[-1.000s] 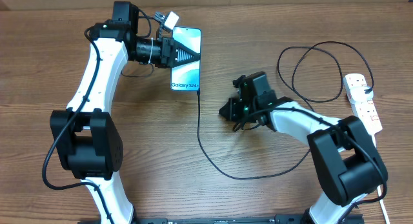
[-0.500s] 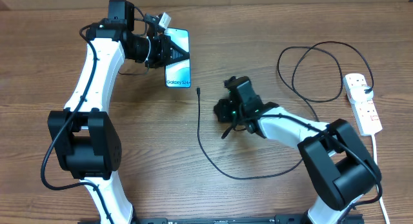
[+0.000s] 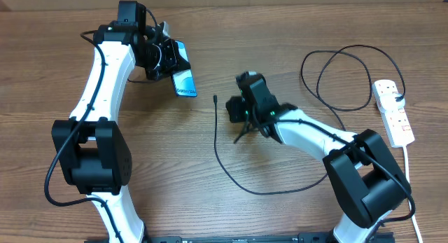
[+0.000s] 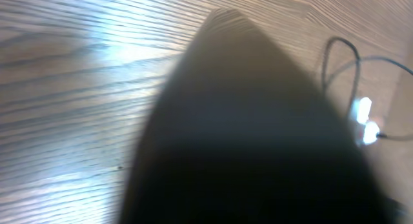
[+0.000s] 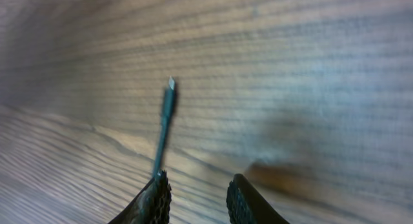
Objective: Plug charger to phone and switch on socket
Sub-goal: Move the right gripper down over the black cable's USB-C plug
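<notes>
My left gripper [image 3: 168, 59] is shut on the phone [image 3: 184, 82], holding it tilted on edge above the table at the upper left, so its blue screen shows only as a narrow strip. In the left wrist view a dark blurred shape [image 4: 258, 140], which I take for the phone, fills the middle of the frame and hides the jaws. The charger [image 3: 231, 177] lies as a thin black cable across the table, and its plug tip [image 3: 215, 99] is free, right of the phone. My right gripper [image 3: 230, 111] is open just right of that tip. In its wrist view the plug tip [image 5: 168, 98] rises beside the left finger [image 5: 157, 199], outside the empty gap. The socket [image 3: 393, 111] lies at the far right.
The black cable makes a big loop [image 3: 336, 73] between my right arm and the socket. A thick white cord [image 3: 413, 183] runs from the socket toward the front edge. In the left wrist view the socket [image 4: 363, 119] is a white blur at the far right.
The left gripper has rolled the phone onto its edge and carried it left, away from the plug tip. The right gripper has opened and moved up-left, close to the tip.
</notes>
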